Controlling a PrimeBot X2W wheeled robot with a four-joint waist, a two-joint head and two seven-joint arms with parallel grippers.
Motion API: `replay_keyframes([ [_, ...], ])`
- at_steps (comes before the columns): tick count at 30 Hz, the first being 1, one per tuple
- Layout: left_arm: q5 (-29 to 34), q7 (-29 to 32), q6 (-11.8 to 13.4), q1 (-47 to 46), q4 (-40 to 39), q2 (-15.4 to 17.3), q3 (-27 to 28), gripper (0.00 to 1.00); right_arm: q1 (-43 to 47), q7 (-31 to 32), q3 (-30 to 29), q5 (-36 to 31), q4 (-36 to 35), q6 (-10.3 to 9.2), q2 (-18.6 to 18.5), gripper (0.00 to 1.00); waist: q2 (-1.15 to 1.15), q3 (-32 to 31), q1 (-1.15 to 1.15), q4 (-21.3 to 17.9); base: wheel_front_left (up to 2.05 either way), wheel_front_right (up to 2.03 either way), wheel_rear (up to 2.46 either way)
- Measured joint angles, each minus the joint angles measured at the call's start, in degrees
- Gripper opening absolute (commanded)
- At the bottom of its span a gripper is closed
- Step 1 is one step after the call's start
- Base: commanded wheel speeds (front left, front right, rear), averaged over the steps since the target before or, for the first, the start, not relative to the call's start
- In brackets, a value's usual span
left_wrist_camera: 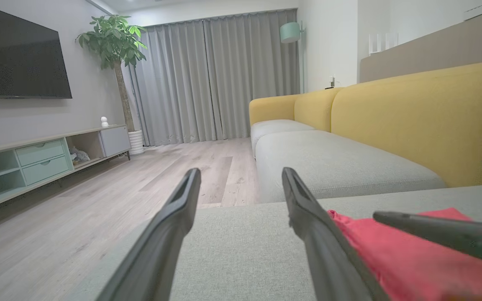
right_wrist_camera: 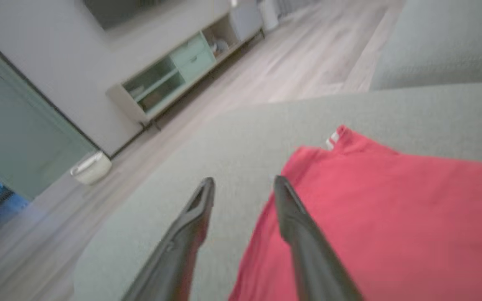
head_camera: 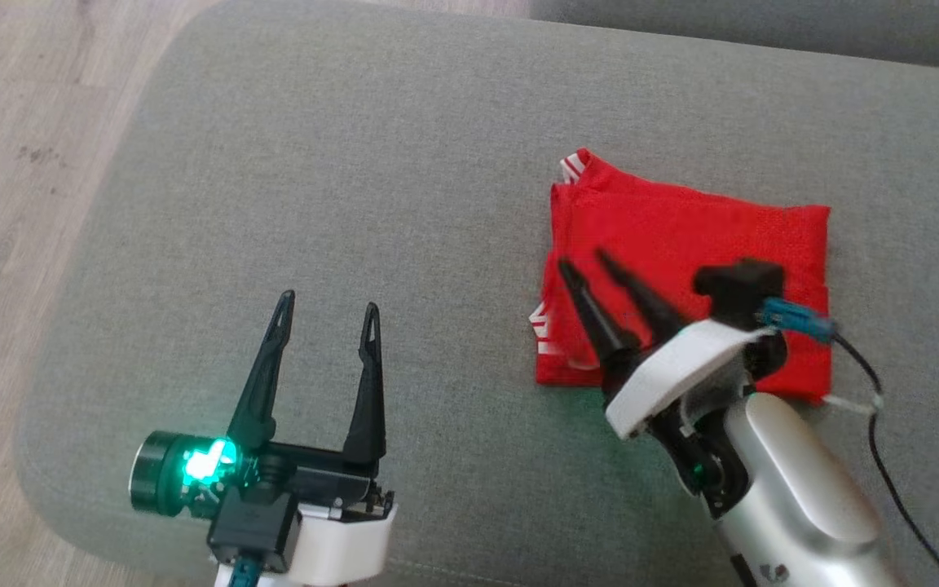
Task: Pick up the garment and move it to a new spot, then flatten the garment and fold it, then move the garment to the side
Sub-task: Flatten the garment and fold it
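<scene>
I see the red garment lying on the big grey cushion, over on my right side. It is folded into a neat shape with four sides. Little white stripes peek out at its far left corner and along its left edge.

My right pincer is over the left part of the garment. Its two dark fingers are spread apart a little and there is nothing between them. From the right wrist camera, one finger is over the red cloth and the other is over the grey cushion, right at the garment's edge. I cannot tell if the tips touch the cloth. A black cable hangs by that arm.

My left pincer is over the bare cushion, well apart from the garment. Its fingers are spread wide and hold nothing. A green light glows at its base.

From the left wrist camera I see the red cloth low on the right, with a finger of my other pincer over it. Past the cushion there is a yellow sofa, a wood floor, grey curtains, a tall plant and a dark TV above a long cabinet
</scene>
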Motion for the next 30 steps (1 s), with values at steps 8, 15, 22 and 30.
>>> replay_keyframes([
  [8, 0.00, 0.00, -0.40, 1.90, 0.04, -0.54, 1.88, 1.00, 0.66, -18.46, -10.43, 0.86, 1.71, 0.00, 1.01, 1.00, 0.00, -3.55, 0.00, -1.23, 0.00, 0.00, 0.00],
  [15, -3.36, 0.00, -1.14, 7.55, 1.33, -1.86, 5.78, 1.00, 12.61, -21.36, -20.24, -3.07, 0.24, 0.00, -1.78, 1.00, 0.00, -9.54, -0.01, -4.26, 0.00, 0.00, 0.00],
  [22, -3.43, 0.00, -3.67, 11.11, 4.53, -2.20, 7.43, 1.00, 24.81, -21.37, -24.77, -8.60, -5.64, 0.00, -0.38, 1.00, 0.00, -14.43, -0.01, -7.67, 0.00, 0.00, 0.00],
  [30, -1.99, 0.01, -5.02, 16.99, 9.82, -2.14, 9.37, 1.00, 33.43, -21.37, -24.58, -15.34, -6.58, 0.00, 1.08, 1.00, 0.00, -18.86, -0.01, -9.92, 0.00, 0.00, 0.00],
])
